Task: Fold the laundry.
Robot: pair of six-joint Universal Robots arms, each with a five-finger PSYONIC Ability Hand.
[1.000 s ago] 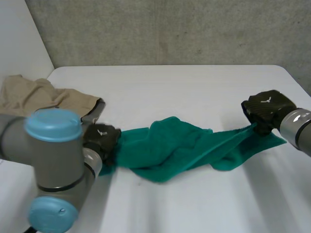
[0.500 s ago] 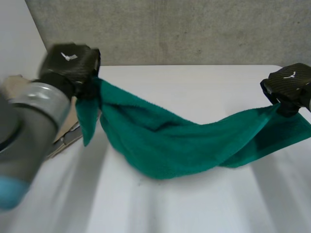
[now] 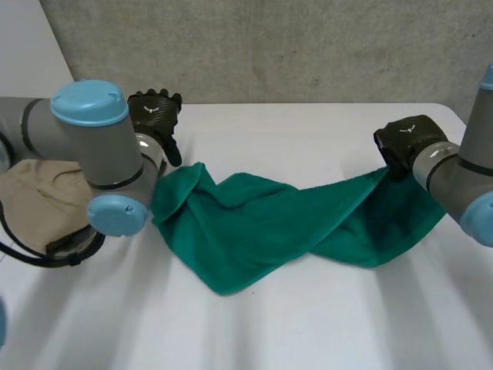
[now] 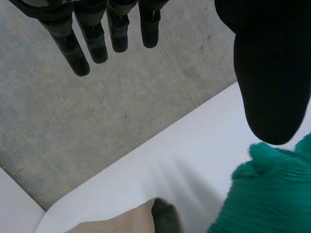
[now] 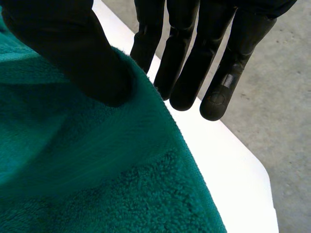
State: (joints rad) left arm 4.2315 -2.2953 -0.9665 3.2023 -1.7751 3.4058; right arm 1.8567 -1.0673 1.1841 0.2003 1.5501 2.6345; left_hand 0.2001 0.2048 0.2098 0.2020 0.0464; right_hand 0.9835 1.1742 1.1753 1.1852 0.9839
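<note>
1. We are seeing the green towel (image 3: 254, 231) lying bunched across the white table (image 3: 308, 131), from centre left to centre right of the head view.
2. We are finding the left hand (image 3: 154, 116) hovering at upper left, just beyond the towel's left end, with its fingers (image 4: 92, 39) straight and holding nothing.
3. We are watching the right hand (image 3: 404, 142), at centre right, pinching the towel's raised right end between its thumb and straight fingers.
4. We are noting a beige garment (image 3: 35, 196) lying at the left edge.

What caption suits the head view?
Twisted green towel on the white table: right hand pinches one end, left hand open by the other, beige garment nearby.
</note>
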